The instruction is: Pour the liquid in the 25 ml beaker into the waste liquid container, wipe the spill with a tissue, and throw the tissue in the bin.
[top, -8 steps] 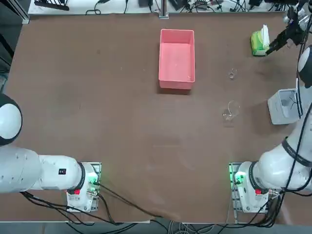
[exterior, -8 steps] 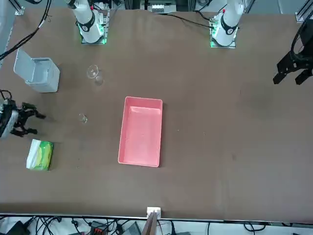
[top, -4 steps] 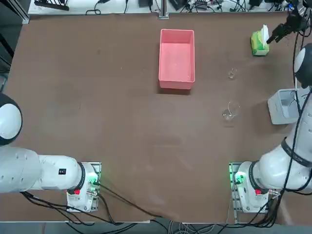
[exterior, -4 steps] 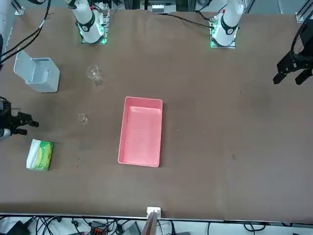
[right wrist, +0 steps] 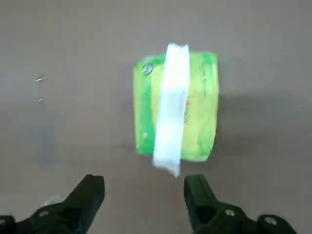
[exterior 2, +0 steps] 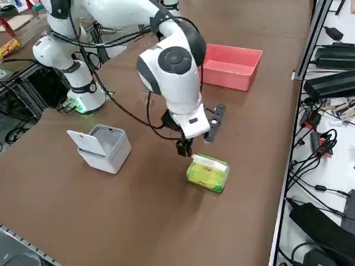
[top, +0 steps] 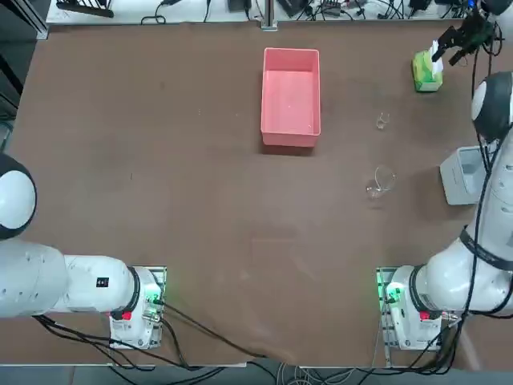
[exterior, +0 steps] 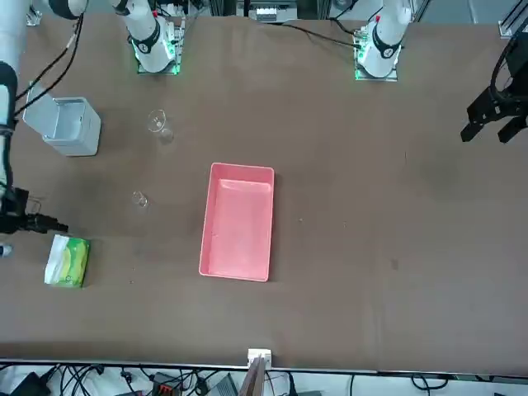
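Note:
My right gripper [top: 450,46] hovers open and empty by the table's far right corner, just above the yellow-green tissue pack [top: 426,72]. A white tissue [right wrist: 171,107] sticks up from the pack [right wrist: 176,105], which lies just ahead of the two spread fingers [right wrist: 90,192]. In the side view the gripper [exterior 2: 201,133] hangs right beside the pack [exterior 2: 208,173], apart from it. The tiny 25 ml beaker [top: 382,121] stands between the pack and the pink waste liquid container [top: 290,96]. Nearer the arm's base, the pale grey bin [top: 463,172] stands with its lid up.
A larger clear beaker [top: 381,182] stands nearer the robot than the small one. The table's far edge, with cables behind it, runs close to the pack. In the front view the pack [exterior: 68,260], the small beaker [exterior: 139,199] and the bin [exterior: 66,124] sit at the left.
My right gripper has moved farther out toward the table's far edge, coming level with the tissue pack. Its fingers stayed open. Nothing on the table moved.

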`<state>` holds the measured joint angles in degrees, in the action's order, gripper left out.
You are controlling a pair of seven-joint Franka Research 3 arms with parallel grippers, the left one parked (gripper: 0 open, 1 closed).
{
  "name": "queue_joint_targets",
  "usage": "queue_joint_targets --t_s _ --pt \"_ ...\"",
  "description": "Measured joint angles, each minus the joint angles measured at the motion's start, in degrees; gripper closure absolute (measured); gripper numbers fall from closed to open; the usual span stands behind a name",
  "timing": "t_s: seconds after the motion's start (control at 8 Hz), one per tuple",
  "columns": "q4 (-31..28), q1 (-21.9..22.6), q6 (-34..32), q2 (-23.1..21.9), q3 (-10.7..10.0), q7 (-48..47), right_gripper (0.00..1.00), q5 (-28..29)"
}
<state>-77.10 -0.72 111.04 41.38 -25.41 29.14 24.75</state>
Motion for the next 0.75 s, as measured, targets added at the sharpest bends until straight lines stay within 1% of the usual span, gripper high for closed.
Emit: queue_joint_targets --t_s 0.12,0.5,0.75 --pt "2.1 -0.1 1.6 2.1 -0.1 0.0 0.0 -0.8" --pt "9.7 -0.6 2.7 8.7 -0.3 -0.1 0.0 -1.0" --pt "12.3 -0.5 3.6 11.8 -0.3 -0.2 0.0 -1.0"
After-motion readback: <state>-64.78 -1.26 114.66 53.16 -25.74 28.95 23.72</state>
